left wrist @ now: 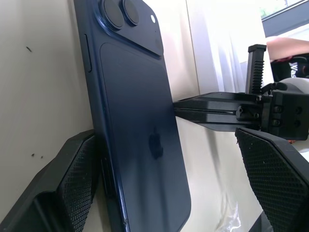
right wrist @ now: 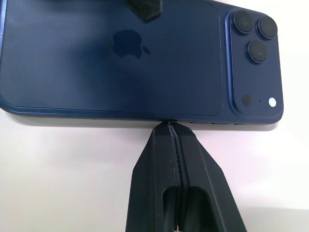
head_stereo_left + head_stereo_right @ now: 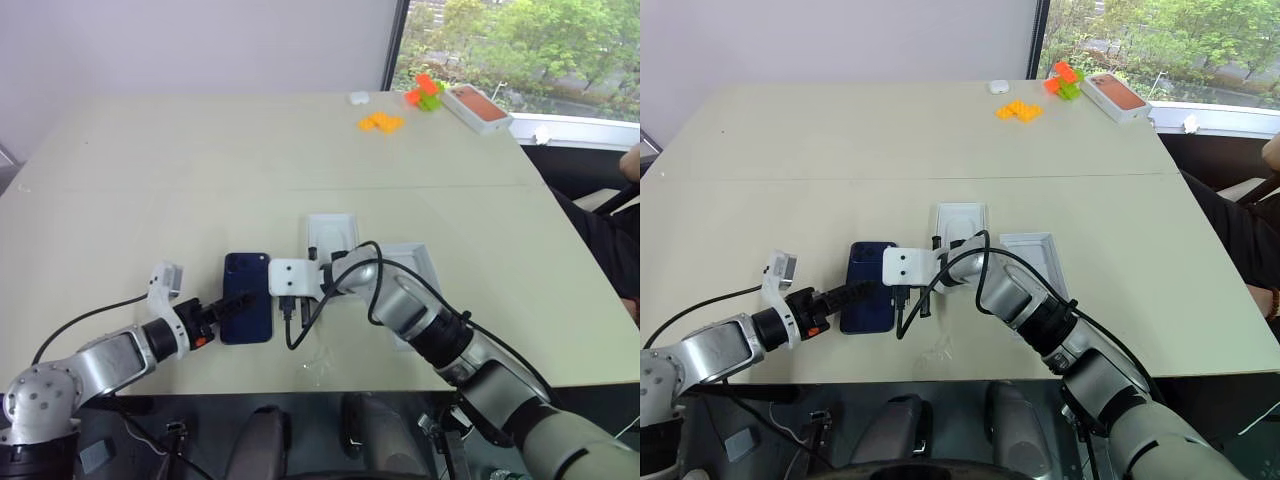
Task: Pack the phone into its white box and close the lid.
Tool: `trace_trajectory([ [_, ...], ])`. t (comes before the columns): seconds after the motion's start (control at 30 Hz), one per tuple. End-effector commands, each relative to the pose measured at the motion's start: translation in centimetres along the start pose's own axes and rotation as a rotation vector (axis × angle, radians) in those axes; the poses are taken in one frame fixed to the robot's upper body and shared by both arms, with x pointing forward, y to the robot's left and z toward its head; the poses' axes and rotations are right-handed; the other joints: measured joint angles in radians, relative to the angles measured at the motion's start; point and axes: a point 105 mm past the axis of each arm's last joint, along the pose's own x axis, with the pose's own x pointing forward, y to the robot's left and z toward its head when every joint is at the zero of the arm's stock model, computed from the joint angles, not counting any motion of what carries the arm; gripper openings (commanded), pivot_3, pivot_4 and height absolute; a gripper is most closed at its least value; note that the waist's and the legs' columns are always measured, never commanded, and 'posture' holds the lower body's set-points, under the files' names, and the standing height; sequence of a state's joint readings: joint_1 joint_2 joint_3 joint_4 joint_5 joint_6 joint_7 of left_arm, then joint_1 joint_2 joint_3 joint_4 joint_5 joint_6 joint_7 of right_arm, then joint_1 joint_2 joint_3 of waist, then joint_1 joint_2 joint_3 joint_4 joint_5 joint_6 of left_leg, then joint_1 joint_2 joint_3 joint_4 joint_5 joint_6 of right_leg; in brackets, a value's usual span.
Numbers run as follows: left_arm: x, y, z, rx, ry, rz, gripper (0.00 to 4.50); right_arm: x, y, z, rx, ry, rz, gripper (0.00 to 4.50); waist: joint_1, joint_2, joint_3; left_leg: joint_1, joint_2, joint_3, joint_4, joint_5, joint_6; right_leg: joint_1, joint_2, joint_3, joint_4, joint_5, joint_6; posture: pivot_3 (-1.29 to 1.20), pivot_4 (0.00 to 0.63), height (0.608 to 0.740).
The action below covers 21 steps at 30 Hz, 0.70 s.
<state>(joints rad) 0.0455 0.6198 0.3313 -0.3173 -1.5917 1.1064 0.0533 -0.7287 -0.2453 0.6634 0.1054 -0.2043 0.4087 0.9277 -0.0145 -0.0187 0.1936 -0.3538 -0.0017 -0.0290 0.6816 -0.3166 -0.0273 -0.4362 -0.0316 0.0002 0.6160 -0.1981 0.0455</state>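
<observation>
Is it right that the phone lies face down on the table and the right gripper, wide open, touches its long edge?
Not quite. The right gripper is shut, not wide open: the right wrist view shows its fingers pressed together, tips at the long edge of the phone. The phone does lie face down on the table.

An office-like room: a broad beige table (image 3: 200,170) beside a window (image 3: 520,45) onto trees.

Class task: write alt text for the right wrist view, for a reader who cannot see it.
A dark navy-blue phone lies back up on a pale table, camera cluster to one end. The right gripper, its black fingers shut together, meets the phone's long edge.
</observation>
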Motion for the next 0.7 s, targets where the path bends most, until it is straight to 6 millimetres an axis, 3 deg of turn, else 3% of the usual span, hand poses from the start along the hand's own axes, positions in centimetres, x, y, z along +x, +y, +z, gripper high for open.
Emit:
trace_trajectory([
  [0.03,0.5,-0.1,-1.5,-0.024,0.062,-0.010,3.70,0.2,0.1,1.2,-0.022,-0.040,-0.001,0.00,-0.002,0.000,0.000,0.000,0.000,0.000,0.000,0.000,0.000,0.000,0.000,0.000,0.000,0.000,0.000,0.00,0.150,0.740],
  [0.17,0.1,0.4,-1.5,-0.026,0.059,0.006,1.77,0.2,0.0,1.2,-0.034,-0.034,-0.018,0.00,-0.003,0.000,0.000,-0.002,0.000,0.000,-0.001,0.000,0.000,-0.002,0.000,0.000,0.000,0.000,0.000,0.00,0.150,0.740],
  [0.6,-1.3,0.5,0.3,-0.093,-0.079,-0.031,1.77,-3.0,-2.9,2.8,-0.081,-0.046,-0.141,0.00,-0.004,-0.001,0.001,-0.005,0.001,0.000,-0.002,0.000,0.000,-0.006,0.001,0.000,-0.001,0.000,0.000,0.00,0.150,0.740],
  [0.7,-1.3,0.5,0.2,-0.102,-0.079,-0.028,0.86,-3.9,-3.4,3.2,-0.085,-0.054,-0.169,0.00,-0.003,-0.001,0.001,-0.005,0.001,0.000,-0.003,0.000,0.000,-0.006,0.001,0.000,-0.001,0.000,0.000,0.00,0.150,0.740],
])
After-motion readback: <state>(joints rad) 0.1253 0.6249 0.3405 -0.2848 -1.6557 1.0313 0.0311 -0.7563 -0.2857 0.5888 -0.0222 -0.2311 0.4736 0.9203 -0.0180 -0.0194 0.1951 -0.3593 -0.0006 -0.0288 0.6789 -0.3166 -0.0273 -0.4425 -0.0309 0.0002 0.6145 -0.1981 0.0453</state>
